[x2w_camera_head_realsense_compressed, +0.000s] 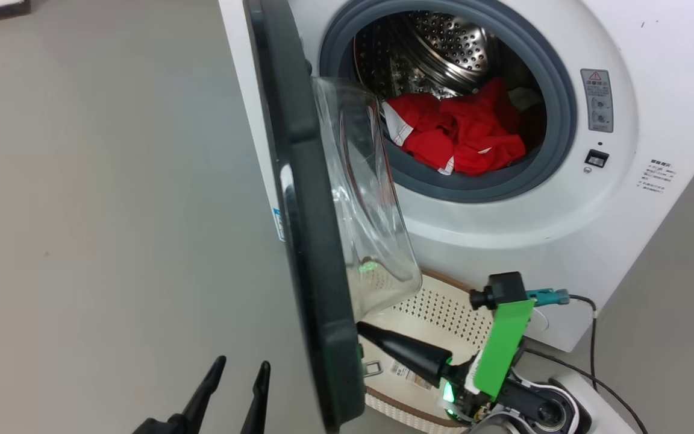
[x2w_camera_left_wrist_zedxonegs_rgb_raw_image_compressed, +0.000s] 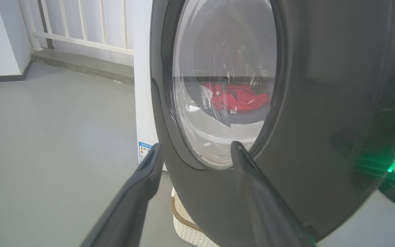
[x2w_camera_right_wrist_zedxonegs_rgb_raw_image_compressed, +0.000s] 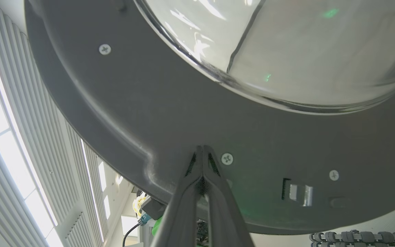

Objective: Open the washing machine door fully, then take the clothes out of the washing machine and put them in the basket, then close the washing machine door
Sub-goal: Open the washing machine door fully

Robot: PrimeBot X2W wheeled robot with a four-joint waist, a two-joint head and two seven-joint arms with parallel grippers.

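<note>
At 7 o'clock of the head view, nearest the camera: left gripper (x2w_camera_head_realsense_compressed: 242,363), fingers spread wide, nothing between them. It hangs clear over grey floor (x2w_camera_head_realsense_compressed: 94,199), on the outer side of the washing machine door (x2w_camera_head_realsense_compressed: 305,211).

At 5 o'clock: right gripper (x2w_camera_head_realsense_compressed: 362,328), fingers pressed together, holding nothing. Green panel (x2w_camera_head_realsense_compressed: 503,343) on its wrist. In the right wrist view the joined tips sit at the door's grey inner face, just beside a screw head (x2w_camera_right_wrist_zedxonegs_rgb_raw_image_compressed: 227,158); latch slot (x2w_camera_right_wrist_zedxonegs_rgb_raw_image_compressed: 298,192) toward 4 o'clock of them.

Door stands open, edge-on to the head camera, running from 12 to 6 o'clock. Its glass bowl (x2w_camera_head_realsense_compressed: 371,211) bulges toward the machine.

The basket (x2w_camera_head_realsense_compressed: 443,310) is on the floor below the door at 5 o'clock, partly hidden by door and right arm. Barcode sticker (x2w_camera_head_realsense_compressed: 404,371) on its bottom; print too small to read.

Behind it: the washing machine (x2w_camera_head_realsense_compressed: 503,229). Blue-edged sticker (x2w_camera_head_realsense_compressed: 277,224) on its side panel, unreadable. Black cable (x2w_camera_head_realsense_compressed: 591,337) at its lower corner.

Drum opening at 1 o'clock, ringed by grey gasket (x2w_camera_head_realsense_compressed: 555,102). The clothes (x2w_camera_head_realsense_compressed: 461,135), red with white trim, lie heaped at the bottom of the steel drum (x2w_camera_head_realsense_compressed: 443,48).

At 2 o'clock of the front panel: grey warning label (x2w_camera_head_realsense_compressed: 597,99) with a red triangle, text illegible. Small printed lines (x2w_camera_head_realsense_compressed: 657,175) toward 3 o'clock, also illegible.
</note>
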